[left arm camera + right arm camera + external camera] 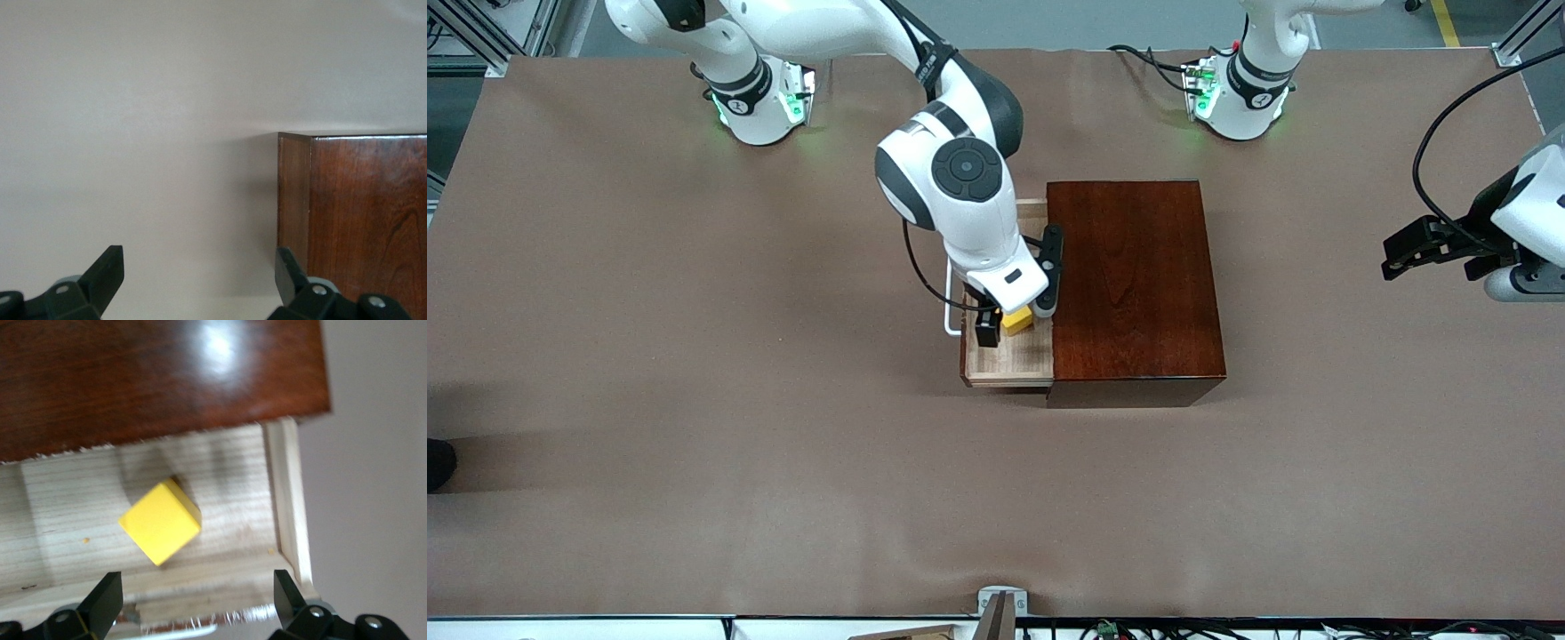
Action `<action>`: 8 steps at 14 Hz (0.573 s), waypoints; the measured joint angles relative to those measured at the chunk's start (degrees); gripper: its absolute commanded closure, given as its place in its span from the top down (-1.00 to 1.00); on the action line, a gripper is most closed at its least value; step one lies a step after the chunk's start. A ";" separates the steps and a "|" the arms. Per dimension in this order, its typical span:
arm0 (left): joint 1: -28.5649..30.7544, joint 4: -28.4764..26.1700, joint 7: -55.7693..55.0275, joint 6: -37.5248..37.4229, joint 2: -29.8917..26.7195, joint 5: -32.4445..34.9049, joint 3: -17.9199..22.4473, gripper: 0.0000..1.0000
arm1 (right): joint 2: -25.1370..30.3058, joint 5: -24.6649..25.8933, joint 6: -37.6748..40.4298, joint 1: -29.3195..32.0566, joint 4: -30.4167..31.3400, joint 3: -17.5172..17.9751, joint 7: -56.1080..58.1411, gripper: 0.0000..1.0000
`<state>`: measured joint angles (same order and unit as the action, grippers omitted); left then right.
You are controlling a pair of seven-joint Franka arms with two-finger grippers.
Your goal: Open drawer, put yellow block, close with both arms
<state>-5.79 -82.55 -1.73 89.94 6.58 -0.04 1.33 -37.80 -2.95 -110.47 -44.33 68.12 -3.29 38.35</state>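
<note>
I see the drawer pulled out of the dark reddish-brown box toward the right arm's end of the table, its pale wood lining showing and its white bar handle on the outer front. The yellow block, a small bright cube, lies on the drawer's floor, turned at an angle to the drawer's walls. Both arms are white with black bands; my right arm reaches over the open drawer, and my left arm waits well apart from the box.
</note>
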 measured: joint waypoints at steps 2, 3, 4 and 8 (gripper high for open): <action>0.01 -0.06 2.41 -0.30 -0.03 0.00 0.01 1.00 | 1.91 0.02 0.67 1.48 0.98 -0.19 -2.98 1.00; 0.01 -0.08 2.87 -0.35 -0.04 0.00 0.02 1.00 | 3.02 0.02 0.95 2.39 1.62 -0.25 -4.22 1.00; 0.01 -0.08 2.92 -0.37 -0.05 0.00 0.03 1.00 | 4.07 0.03 1.21 3.36 2.27 -0.33 -5.44 1.00; 0.00 -0.09 2.92 -0.60 -0.05 0.00 0.03 1.00 | 8.03 0.06 2.42 6.32 5.79 -3.55 -7.77 1.00</action>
<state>-5.79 -82.65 1.19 89.34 6.52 -0.04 1.36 -29.77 -2.89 -108.06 -38.01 73.91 -6.84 30.58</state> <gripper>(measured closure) 0.000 0.000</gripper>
